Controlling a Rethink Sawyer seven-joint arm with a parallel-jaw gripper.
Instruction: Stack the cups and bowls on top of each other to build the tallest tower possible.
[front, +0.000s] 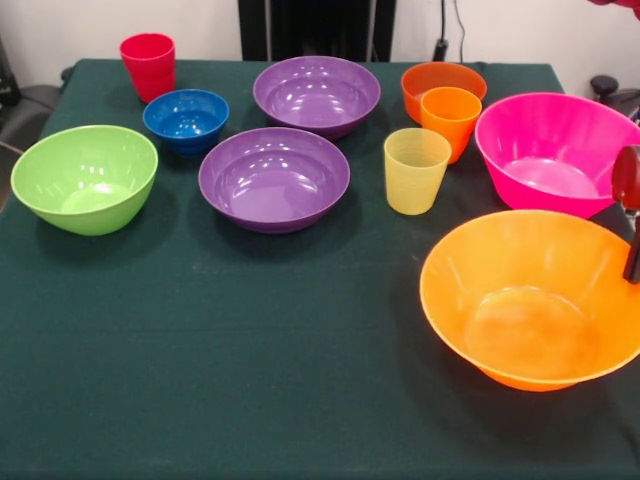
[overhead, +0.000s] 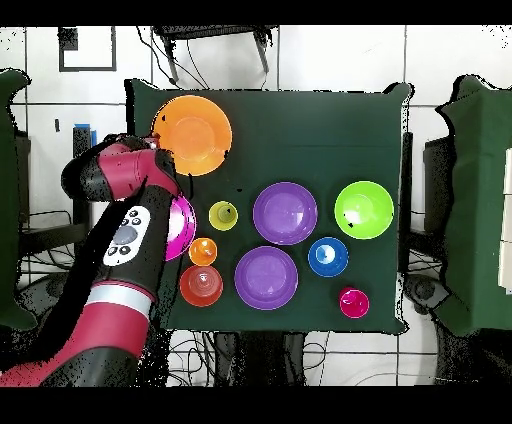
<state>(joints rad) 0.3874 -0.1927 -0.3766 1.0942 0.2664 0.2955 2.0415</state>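
From my overhead feed the arm (overhead: 125, 250) reads as thick, rounded segments in deep crimson red, with bulky dark grey-black joint housings at the bends. One link carries a pale grey oval panel (overhead: 127, 232) with small dark buttons on it — blue marks show among them. Lower down, a light silver-grey band (overhead: 118, 297) rings the red shell. In my front feed I get only a sliver — a glossy red rounded piece (front: 626, 178) over a black part at the edge.
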